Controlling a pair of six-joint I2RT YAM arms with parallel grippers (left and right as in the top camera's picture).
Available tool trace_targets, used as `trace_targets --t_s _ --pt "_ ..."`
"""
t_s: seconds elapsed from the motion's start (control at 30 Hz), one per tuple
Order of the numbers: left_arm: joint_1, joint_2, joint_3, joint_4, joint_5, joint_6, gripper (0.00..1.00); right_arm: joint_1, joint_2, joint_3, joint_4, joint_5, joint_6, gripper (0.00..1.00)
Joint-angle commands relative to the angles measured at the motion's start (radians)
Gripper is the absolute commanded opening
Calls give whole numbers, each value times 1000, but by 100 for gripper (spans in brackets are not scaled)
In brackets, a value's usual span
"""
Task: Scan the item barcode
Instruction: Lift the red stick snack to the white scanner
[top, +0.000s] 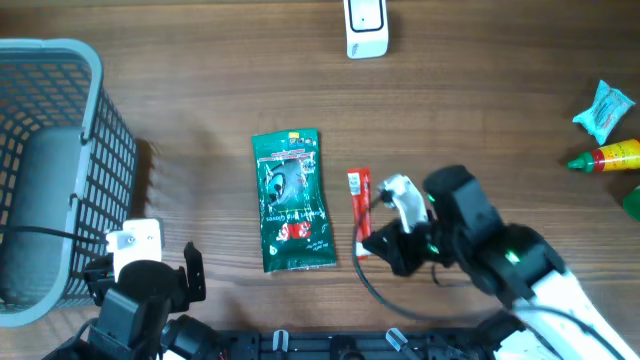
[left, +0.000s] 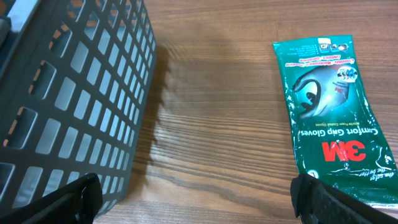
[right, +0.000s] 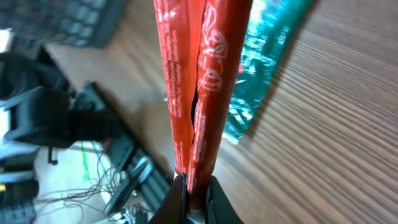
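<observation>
A long, narrow red packet (top: 358, 205) is held up in the air just right of the table's middle, and my right gripper (top: 376, 243) is shut on its near end. In the right wrist view the red packet (right: 202, 81) runs up from between the closed fingers of that gripper (right: 194, 186). A green 3M gloves packet (top: 291, 200) lies flat just left of it, also seen as the green packet (left: 333, 112). The white scanner (top: 366, 28) stands at the far edge. My left gripper (top: 150, 272) rests at the near left, open, with bare wood between the fingers of the gripper (left: 199, 202). A barcode shows on the red packet's far end.
A grey mesh basket (top: 95, 120) fills the left side, close to my left gripper; its wall (left: 74, 93) shows in the left wrist view. At the far right lie a pale blue wrapped item (top: 605, 110), a red and yellow sauce bottle (top: 610, 157) and a green thing (top: 632, 203).
</observation>
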Motion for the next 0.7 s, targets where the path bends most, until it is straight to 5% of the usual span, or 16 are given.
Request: trace_targets --t_s 0.0,0.37,0.67 --pt "0 -5 2 3 -3 -1 100 2 -156 16 -56 -50 -14 4" --pt "0 -5 2 3 -3 -1 100 2 -185 16 -144 6 27 5" --pt "0 -5 2 3 -3 -1 100 2 114 16 378 558 15 5"
